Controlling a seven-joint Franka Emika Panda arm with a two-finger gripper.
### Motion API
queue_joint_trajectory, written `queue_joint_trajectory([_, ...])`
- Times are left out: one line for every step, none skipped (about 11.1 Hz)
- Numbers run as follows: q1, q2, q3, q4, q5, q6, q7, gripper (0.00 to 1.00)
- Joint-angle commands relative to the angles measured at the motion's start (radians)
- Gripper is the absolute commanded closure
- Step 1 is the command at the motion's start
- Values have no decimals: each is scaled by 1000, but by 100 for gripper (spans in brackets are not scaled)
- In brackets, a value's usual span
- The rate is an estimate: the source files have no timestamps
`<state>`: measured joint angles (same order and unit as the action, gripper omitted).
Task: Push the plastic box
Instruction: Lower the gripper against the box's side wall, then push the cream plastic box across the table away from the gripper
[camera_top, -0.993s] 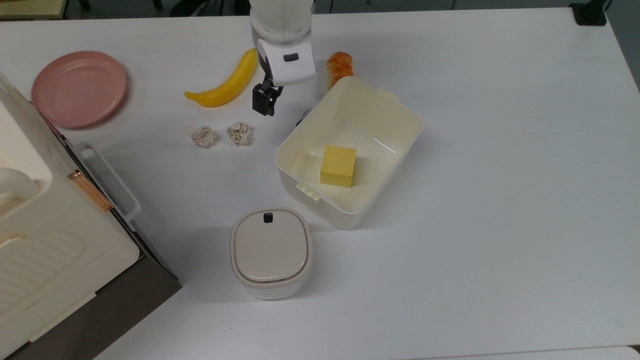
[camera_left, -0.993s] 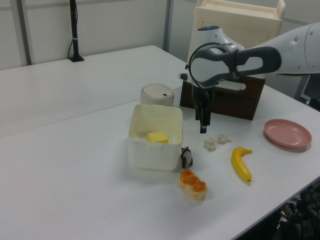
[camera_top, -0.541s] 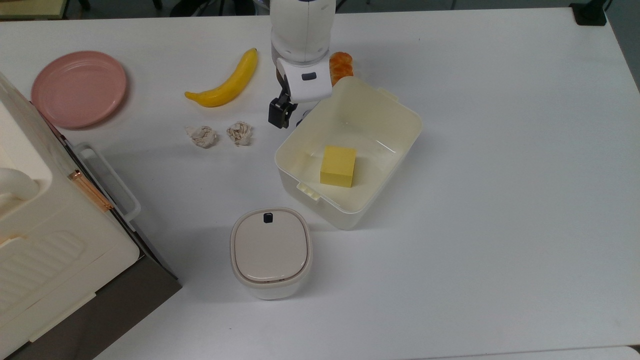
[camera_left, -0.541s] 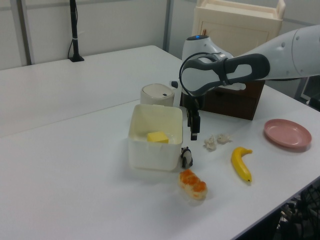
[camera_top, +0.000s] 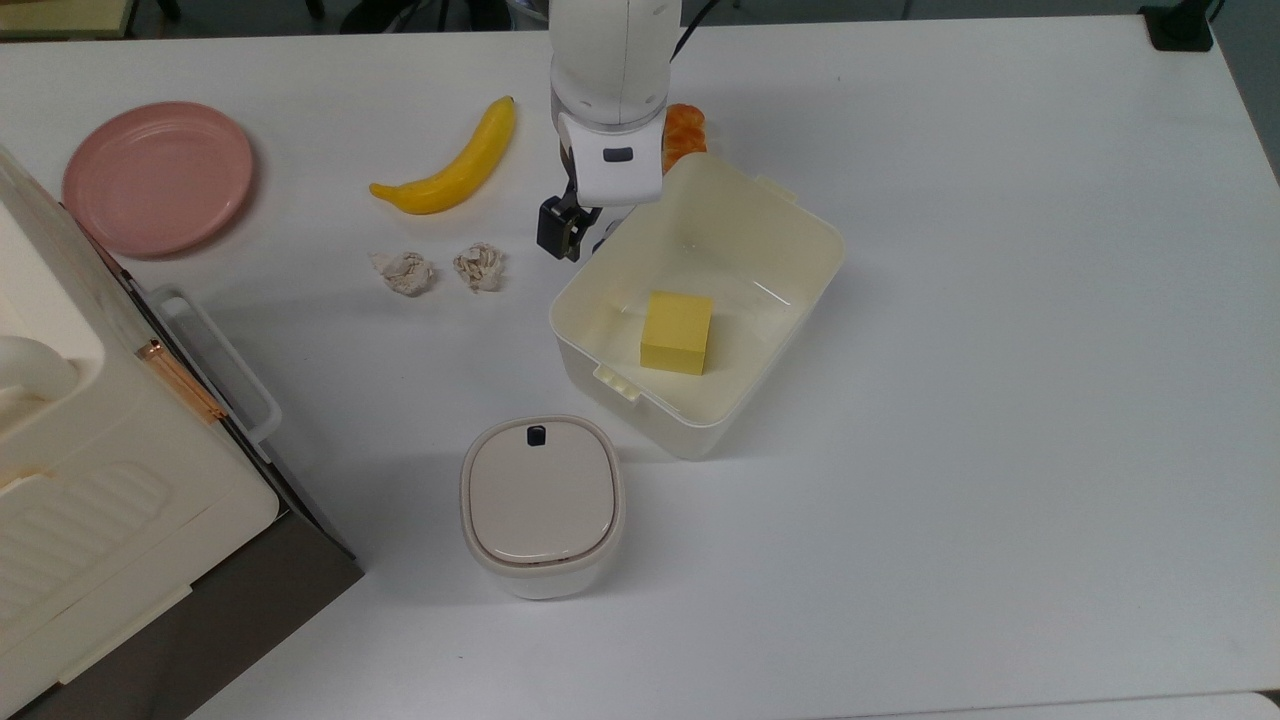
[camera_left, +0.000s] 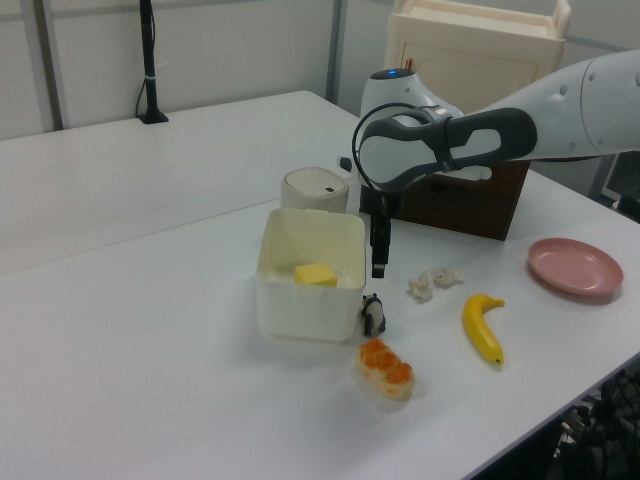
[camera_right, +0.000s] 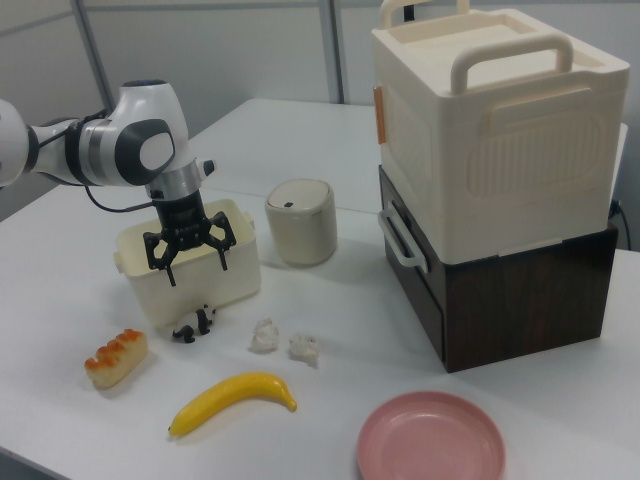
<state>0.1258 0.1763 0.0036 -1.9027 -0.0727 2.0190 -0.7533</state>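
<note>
Plastic box (camera_top: 790, 235), mid-table, yellow block (camera_top: 677, 331) inside, open tabletop on the top view's right; gripper (camera_right: 196, 267), fingers spread, beside its wall; right view adds small panda figure (camera_right: 196, 326).

No legible text, labels, brands, numbers or signs are showing in any of the three views. No readable markings are appearing on any surface.
</note>
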Motion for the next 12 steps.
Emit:
queue_joint_trajectory([17, 32, -5, 27, -19, 15, 43, 0])
queue_joint_trajectory([17, 34, -5, 27, -19, 15, 48, 0])
queue_joint_trajectory([17, 35, -5, 34, -19, 15, 51, 0])
queue_joint_trajectory([17, 46, -5, 46, -19, 15, 58, 0])
queue_joint_trajectory([17, 57, -5, 63, -21, 14, 60, 0])
queue_joint_trajectory([17, 61, -5, 65, -21, 14, 64, 0])
queue_joint_trajectory([18, 62, -5, 65, -19, 15, 78, 0])
queue_joint_trajectory([18, 65, -5, 65, -19, 15, 87, 0])
queue_joint_trajectory([18, 66, -5, 65, -18, 15, 95, 0])
queue_joint_trajectory([18, 72, 1, 67, -19, 23, 113, 0])
queue_joint_trajectory([17, 81, 21, 91, -21, 49, 130, 0])
queue_joint_trajectory([15, 100, 32, 102, -27, 53, 150, 0])
